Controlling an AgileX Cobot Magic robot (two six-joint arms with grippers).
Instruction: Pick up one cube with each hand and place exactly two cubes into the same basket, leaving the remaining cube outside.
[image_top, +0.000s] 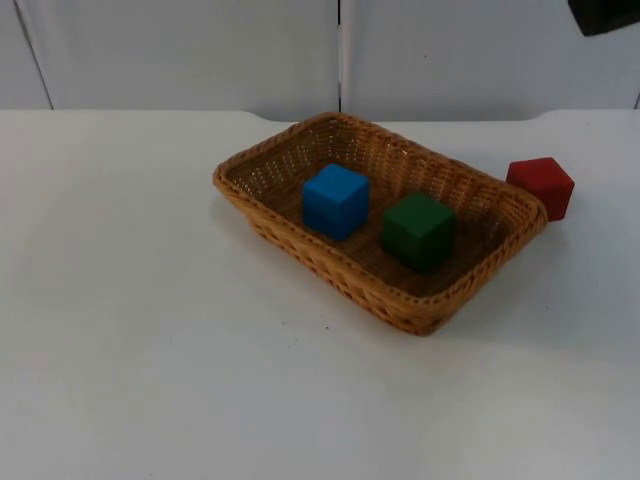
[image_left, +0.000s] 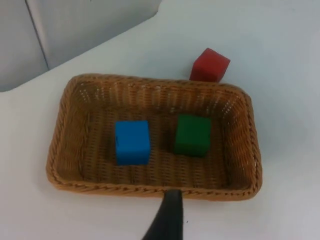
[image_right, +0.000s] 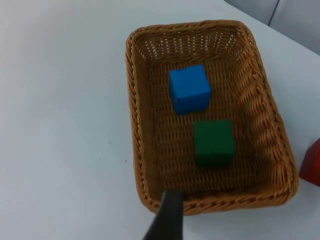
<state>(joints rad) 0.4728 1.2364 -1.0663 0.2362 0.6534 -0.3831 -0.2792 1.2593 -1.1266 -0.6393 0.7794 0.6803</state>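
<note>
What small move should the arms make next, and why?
Probably none beyond staying back. The blue cube and the green cube already lie in the basket, and the red cube sits outside on the table, beside its rim.

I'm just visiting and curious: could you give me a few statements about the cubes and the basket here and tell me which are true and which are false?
1. The blue cube lies inside the wicker basket. True.
2. The green cube sits on the table outside the basket. False: it is in the basket, beside the blue cube and apart from it.
3. The red cube stands on the white table outside the basket, close to its rim. True.
4. Three cubes are in the basket. False: two are in it, and the red one is outside.
5. A claw is holding the blue cube. False: nothing touches it; the cube rests free on the basket's floor.
</note>
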